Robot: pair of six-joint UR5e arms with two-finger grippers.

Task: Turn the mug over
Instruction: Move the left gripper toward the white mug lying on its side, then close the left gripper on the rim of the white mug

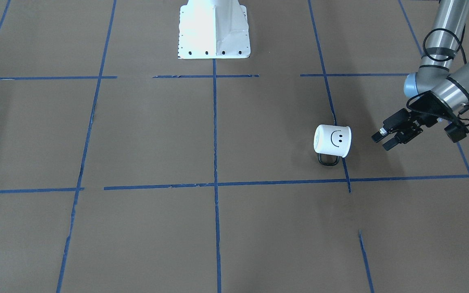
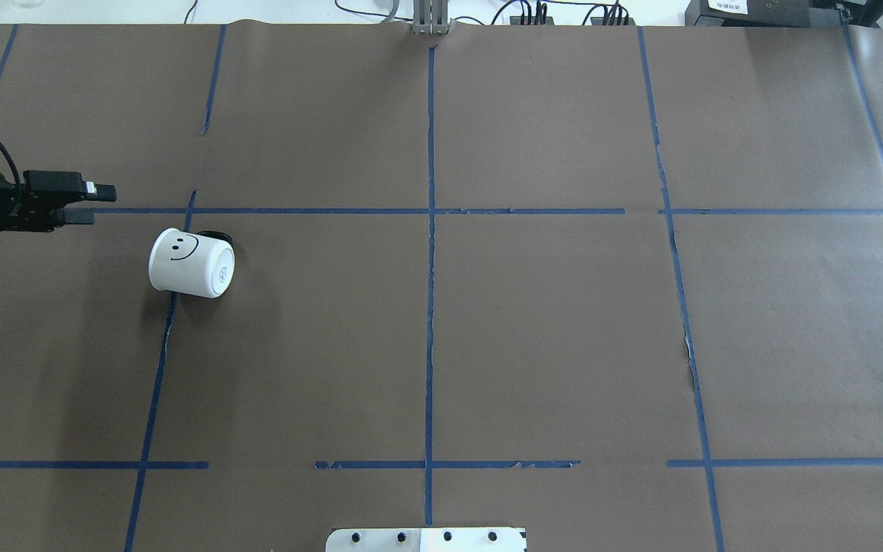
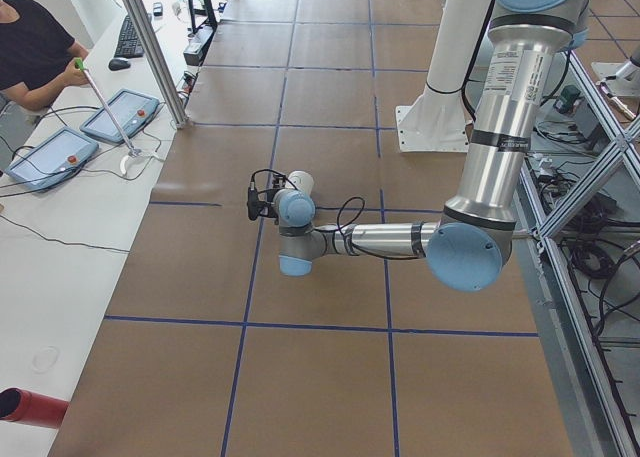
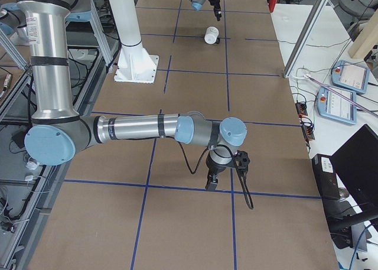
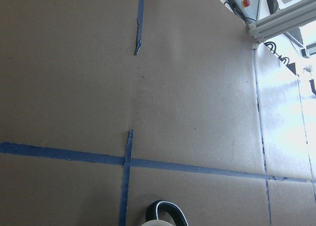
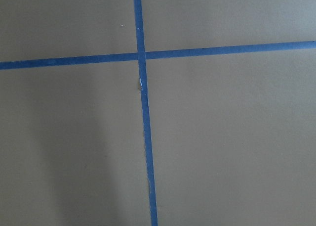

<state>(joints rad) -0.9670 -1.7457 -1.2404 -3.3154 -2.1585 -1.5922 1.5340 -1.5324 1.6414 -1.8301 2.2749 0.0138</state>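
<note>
The white mug [image 1: 332,140] with a black smiley face lies on its side on the brown table paper, on my left side. Its black loop handle [image 1: 328,159] rests on the paper on the side away from me. Its flat bottom [image 2: 221,274] points toward the table's middle. It also shows in the overhead view [image 2: 192,263] and the exterior right view [image 4: 211,35]. My left gripper [image 1: 384,139] hovers open and empty, apart from the mug on its inner side, also seen overhead [image 2: 96,204]. My right gripper [image 4: 211,184] shows only in the exterior right view, empty, so I cannot tell whether it is open or closed.
The white robot base [image 1: 214,28] stands at my edge of the table. Blue tape lines [image 2: 430,307] cross the brown paper. My right arm [image 4: 136,128] stretches low over the table. An operator [image 3: 35,47] and control pendants sit beyond the far edge.
</note>
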